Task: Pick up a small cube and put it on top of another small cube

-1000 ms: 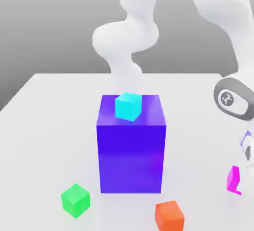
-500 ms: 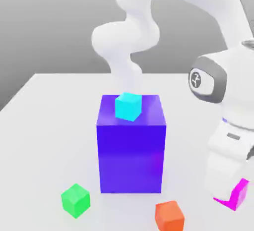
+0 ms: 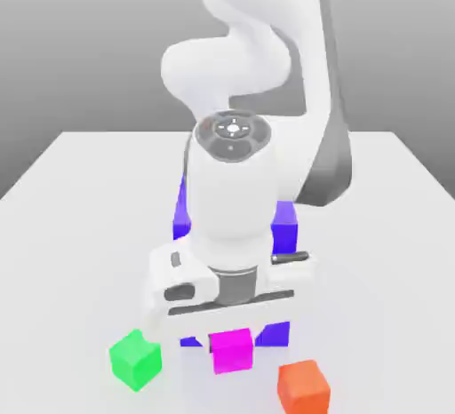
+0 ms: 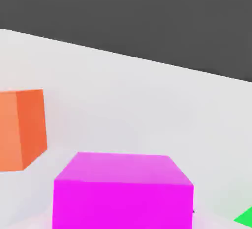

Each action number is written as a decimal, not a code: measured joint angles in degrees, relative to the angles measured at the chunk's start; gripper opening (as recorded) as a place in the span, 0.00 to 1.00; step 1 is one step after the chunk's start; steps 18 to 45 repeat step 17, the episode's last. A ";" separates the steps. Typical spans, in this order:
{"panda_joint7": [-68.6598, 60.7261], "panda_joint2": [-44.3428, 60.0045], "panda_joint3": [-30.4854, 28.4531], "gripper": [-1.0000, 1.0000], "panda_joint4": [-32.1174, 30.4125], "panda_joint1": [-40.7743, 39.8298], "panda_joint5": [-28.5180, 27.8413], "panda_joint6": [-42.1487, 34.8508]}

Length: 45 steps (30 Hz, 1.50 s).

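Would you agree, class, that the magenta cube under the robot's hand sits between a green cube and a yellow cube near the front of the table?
One detail is wrong: no cube is yellow. In the exterior view the magenta cube sits between the green cube and an orange cube. The rest stands.

small cube (image 3: 232, 352) (image 4: 123, 192) | magenta | upright | btwn green & orange cubes, off table

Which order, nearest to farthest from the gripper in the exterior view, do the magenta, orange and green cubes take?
1. Magenta cube, directly under the gripper.
2. Orange cube toward that view's right and green cube toward its left: too close to rank.
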 joint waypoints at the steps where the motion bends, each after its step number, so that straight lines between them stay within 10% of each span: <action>1: 0.38 -0.21 -0.79 0.00 -0.51 -0.69 0.48 -0.25; 9: 9.19 -8.02 -7.62 0.00 -6.52 -4.56 -3.59 3.33; 13: 4.61 -2.12 -4.20 0.00 -7.00 -7.21 3.81 11.17; 14: 2.63 0.11 -2.46 1.00 -6.79 -8.37 6.54 13.01; 45: 2.63 0.10 -2.46 1.00 -6.79 -8.38 6.54 13.01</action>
